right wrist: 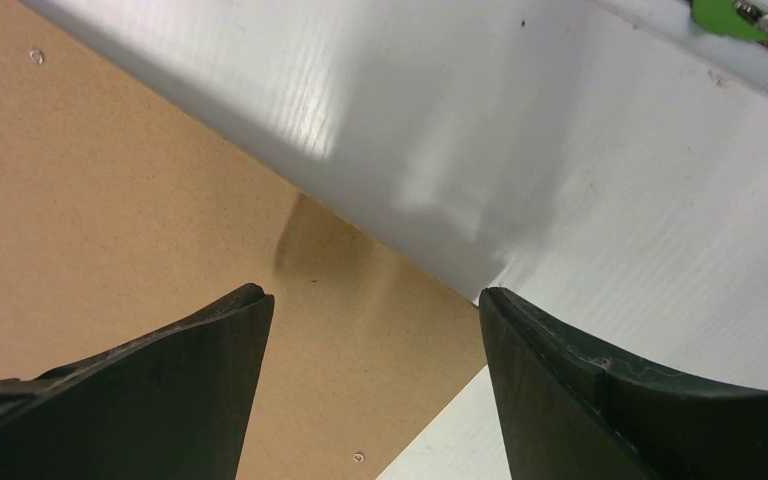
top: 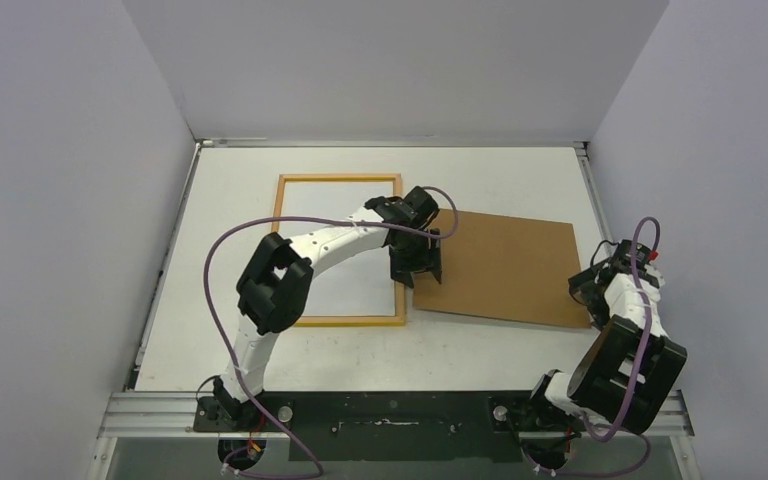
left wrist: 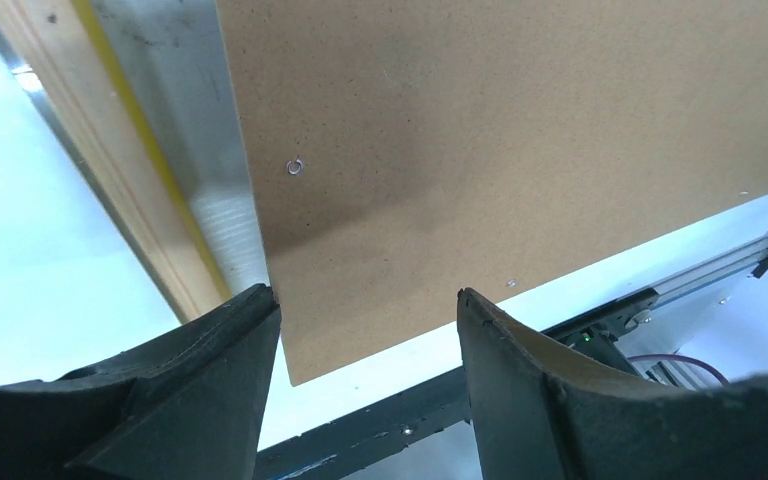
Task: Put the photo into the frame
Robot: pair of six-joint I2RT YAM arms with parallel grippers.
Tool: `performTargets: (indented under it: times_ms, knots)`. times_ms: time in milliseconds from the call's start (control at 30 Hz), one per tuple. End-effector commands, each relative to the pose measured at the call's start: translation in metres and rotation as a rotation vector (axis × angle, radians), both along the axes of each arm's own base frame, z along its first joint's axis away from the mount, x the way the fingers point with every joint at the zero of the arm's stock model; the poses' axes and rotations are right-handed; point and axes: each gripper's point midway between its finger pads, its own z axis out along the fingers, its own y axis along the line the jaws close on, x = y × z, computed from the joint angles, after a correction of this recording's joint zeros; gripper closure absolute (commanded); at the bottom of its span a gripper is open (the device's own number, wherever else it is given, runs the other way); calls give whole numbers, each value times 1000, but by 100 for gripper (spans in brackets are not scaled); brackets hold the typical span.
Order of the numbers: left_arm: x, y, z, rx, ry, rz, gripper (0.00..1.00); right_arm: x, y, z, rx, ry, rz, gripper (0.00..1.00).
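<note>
The frame (top: pixel 340 179), with light orange wooden edges, lies flat left of the table's middle. The area inside it is plain white, and I cannot tell whether that is the photo. The wooden rail of the frame (left wrist: pixel 130 190) shows a yellow strip along one side. My left gripper (top: pixel 418 268) hangs open just right of the frame, over the left edge of a brown backing board (top: pixel 505 265). In the left wrist view the left gripper (left wrist: pixel 365 292) has the board's near corner (left wrist: pixel 520 130) under its gap. My right gripper (top: pixel 590 285) is open at the board's right edge, with the board's corner between the fingers of the right gripper (right wrist: pixel 370 291).
White walls enclose the table on three sides, and the right wall (right wrist: pixel 560 150) is close to my right gripper. A metal rail (top: pixel 400 410) runs along the near edge between the arm bases. Purple cables loop from both arms.
</note>
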Motion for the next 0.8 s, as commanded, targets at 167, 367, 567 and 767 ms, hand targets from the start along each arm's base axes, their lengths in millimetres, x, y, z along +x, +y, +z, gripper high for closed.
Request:
performTargets:
  times_ms: [167,367,567,767]
  knots:
    - [8,-9,82,-220,-119,-8,39,1,84,-15,252,-55,75,26]
    - [28,47,79,-193,-168,91,39,16,128,-13,276,-137,164,26]
    - [41,92,72,-144,-190,112,39,10,123,-10,225,-122,196,26]
    - [51,119,60,-93,-193,126,40,1,124,-16,221,-101,206,26]
